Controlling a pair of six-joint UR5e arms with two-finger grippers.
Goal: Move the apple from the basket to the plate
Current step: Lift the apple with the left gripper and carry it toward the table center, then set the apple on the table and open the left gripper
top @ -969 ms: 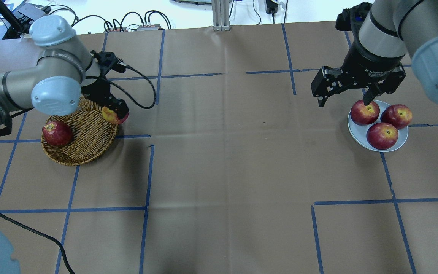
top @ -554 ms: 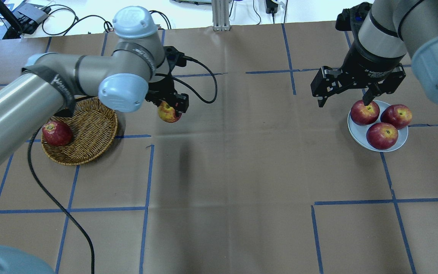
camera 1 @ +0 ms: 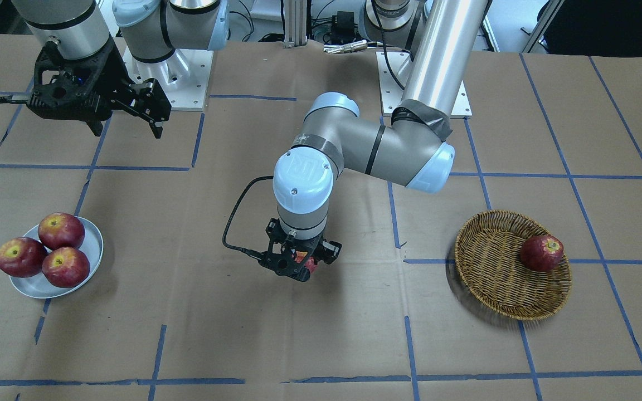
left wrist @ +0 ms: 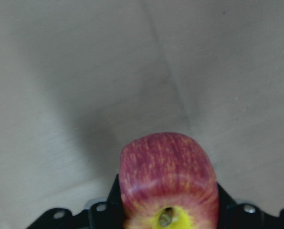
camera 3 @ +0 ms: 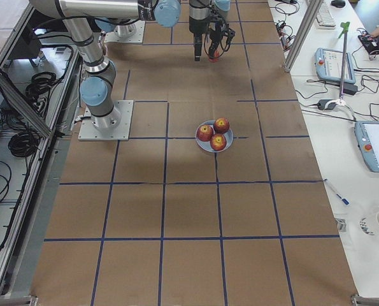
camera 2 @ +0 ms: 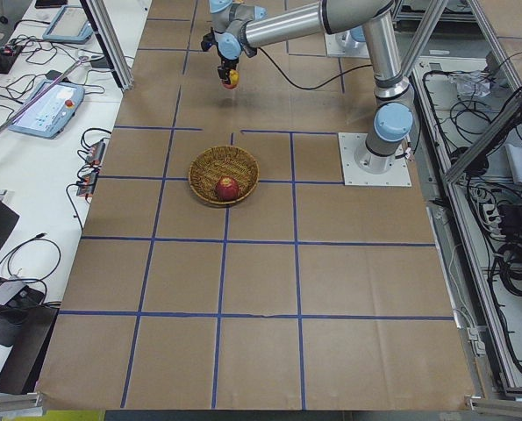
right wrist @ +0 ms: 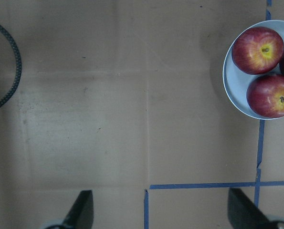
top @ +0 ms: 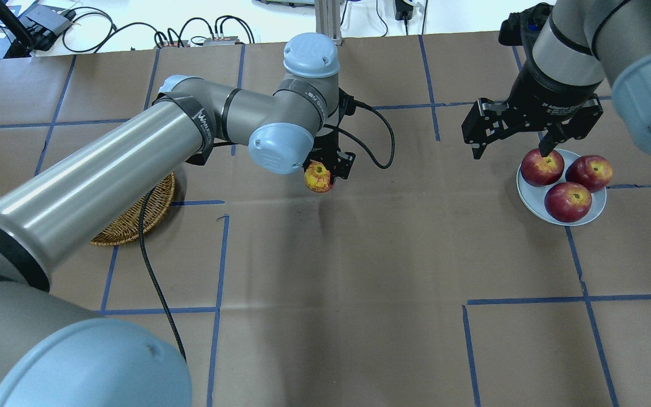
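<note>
Apple (top: 318, 177) up in the air, clamped in the left gripper (camera 1: 298, 260), fingers tight on both its sides and the yellow-green stem hollow turned toward the wrist camera. Pinkish-red streaks ran down its skin. It hung over the brown paper table (top: 359, 282) about mid-table, between basket and plate and well apart from both, throwing a soft shadow on the paper below. Off to the robot's left sat the wicker basket (camera 1: 494, 273), with one darker red apple (camera 1: 541, 252) resting against its rim. Way over on the robot's right, the grey-white plate (top: 533, 193) carried three glossy red apples (top: 568, 201) packed close together. Beyond it, the right gripper (top: 511, 151) hung above the table on the robot's side of the plate, jaws spread wide, nothing between them.
</note>
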